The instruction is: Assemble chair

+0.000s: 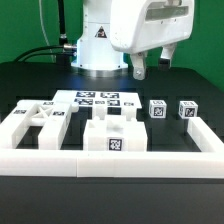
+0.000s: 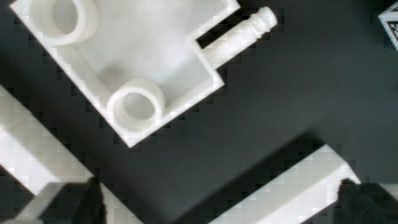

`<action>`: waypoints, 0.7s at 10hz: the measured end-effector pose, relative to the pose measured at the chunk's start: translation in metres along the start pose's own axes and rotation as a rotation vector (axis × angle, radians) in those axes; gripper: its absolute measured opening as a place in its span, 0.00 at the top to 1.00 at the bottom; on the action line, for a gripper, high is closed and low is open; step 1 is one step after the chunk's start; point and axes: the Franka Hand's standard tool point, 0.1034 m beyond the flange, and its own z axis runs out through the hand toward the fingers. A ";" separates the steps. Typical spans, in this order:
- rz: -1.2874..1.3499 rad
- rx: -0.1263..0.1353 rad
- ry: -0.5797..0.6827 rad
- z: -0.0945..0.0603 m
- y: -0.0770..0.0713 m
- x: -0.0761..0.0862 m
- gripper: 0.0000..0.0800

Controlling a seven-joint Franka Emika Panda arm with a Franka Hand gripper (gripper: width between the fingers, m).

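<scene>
The chair's white tagged parts lie loose on the black table. A chunky slab piece (image 1: 110, 132) sits in the middle, flat frame-like pieces (image 1: 32, 120) at the exterior view's left, and two small cubes (image 1: 157, 108) (image 1: 187, 108) at the right. My gripper (image 1: 152, 65) hangs high above the table in front of the cubes, open and empty. In the wrist view a white flat piece (image 2: 143, 50) with two round sockets and a ribbed peg (image 2: 242, 30) lies well below my gripper (image 2: 214, 205). Only the dark fingertips (image 2: 71, 205) show, wide apart.
The marker board (image 1: 97, 99) lies flat in front of the robot base (image 1: 98, 50). A long plain white rail (image 1: 110, 160) runs along the front and up the right side of the parts. White strips (image 2: 285, 185) cross the wrist view diagonally.
</scene>
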 end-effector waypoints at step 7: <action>-0.045 -0.001 0.003 0.031 0.024 -0.023 0.19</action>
